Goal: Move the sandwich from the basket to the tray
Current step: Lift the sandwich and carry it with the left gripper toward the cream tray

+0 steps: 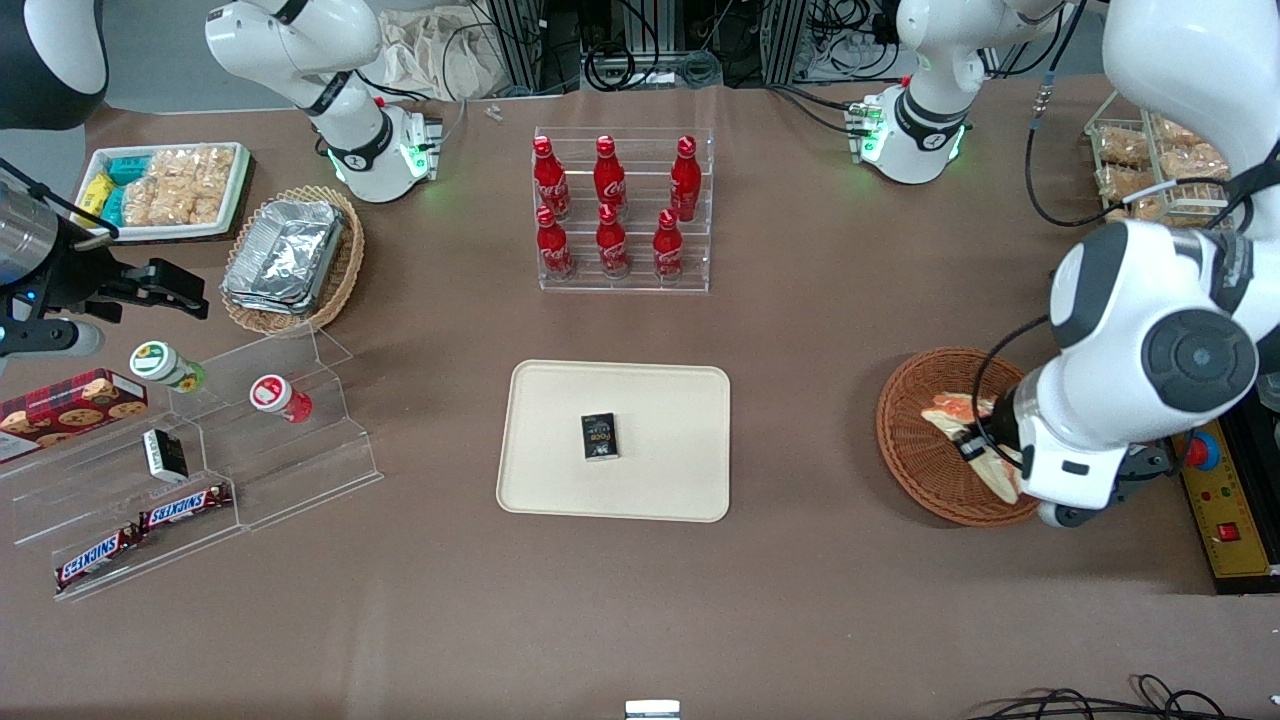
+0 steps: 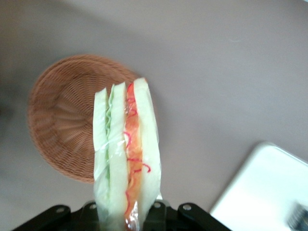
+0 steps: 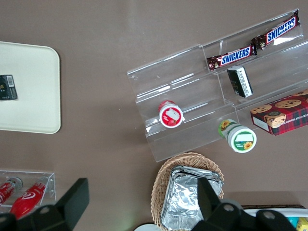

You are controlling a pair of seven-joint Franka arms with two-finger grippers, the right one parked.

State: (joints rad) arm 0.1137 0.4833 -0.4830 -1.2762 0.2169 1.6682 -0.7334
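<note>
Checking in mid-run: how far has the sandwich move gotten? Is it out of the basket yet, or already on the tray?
Done: the gripper has the sandwich clamped between its fingers, lifted above the basket, which looks empty in the wrist view.
In hand: the sandwich hangs over the basket's edge; the carry has barely begun.
Left: cross to the tray, which holds only a small dark box, and set it down.

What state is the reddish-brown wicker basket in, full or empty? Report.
Empty: the round reddish-brown wicker basket shows bare weave; the claw holds the triangular white-bread sandwich above it.
</note>
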